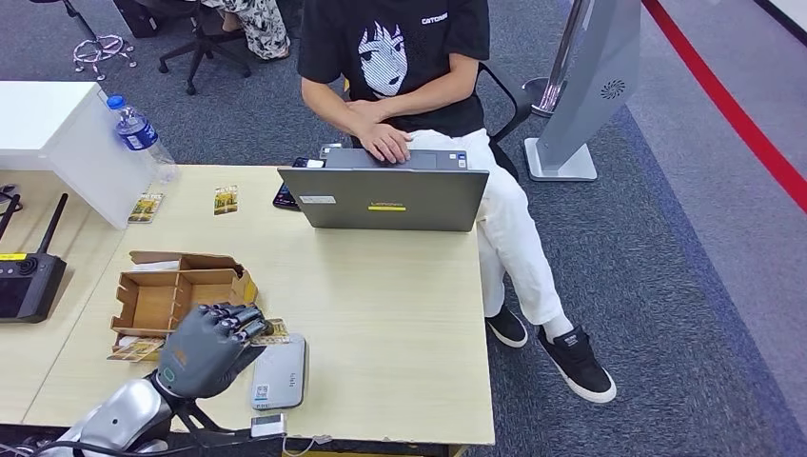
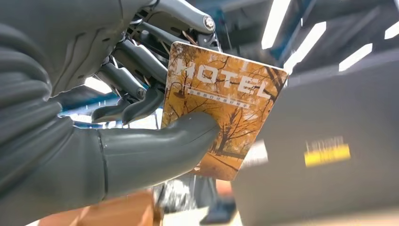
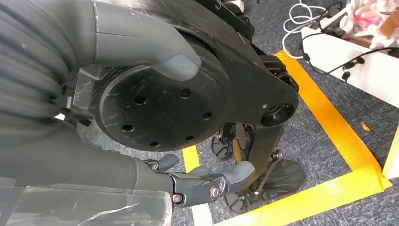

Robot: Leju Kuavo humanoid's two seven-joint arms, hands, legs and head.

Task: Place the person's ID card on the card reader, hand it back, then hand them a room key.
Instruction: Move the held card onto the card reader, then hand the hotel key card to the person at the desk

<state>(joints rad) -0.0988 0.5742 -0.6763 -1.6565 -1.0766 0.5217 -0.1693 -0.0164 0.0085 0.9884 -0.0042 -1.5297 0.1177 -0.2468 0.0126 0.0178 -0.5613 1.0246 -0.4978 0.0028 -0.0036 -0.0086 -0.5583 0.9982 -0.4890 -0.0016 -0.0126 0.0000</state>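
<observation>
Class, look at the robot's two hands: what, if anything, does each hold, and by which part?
The left hand pinches an orange HOTEL key card near one long edge, thumb against the printed face. The right hand holds nothing.

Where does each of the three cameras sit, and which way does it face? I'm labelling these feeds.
Head view: high on the body, looking down at the table; left hand shows.
Left wrist view: behind the left hand holding the hotel card, facing the laptop, which the head view shares.
Right wrist view: behind the right hand, facing the floor.
</observation>
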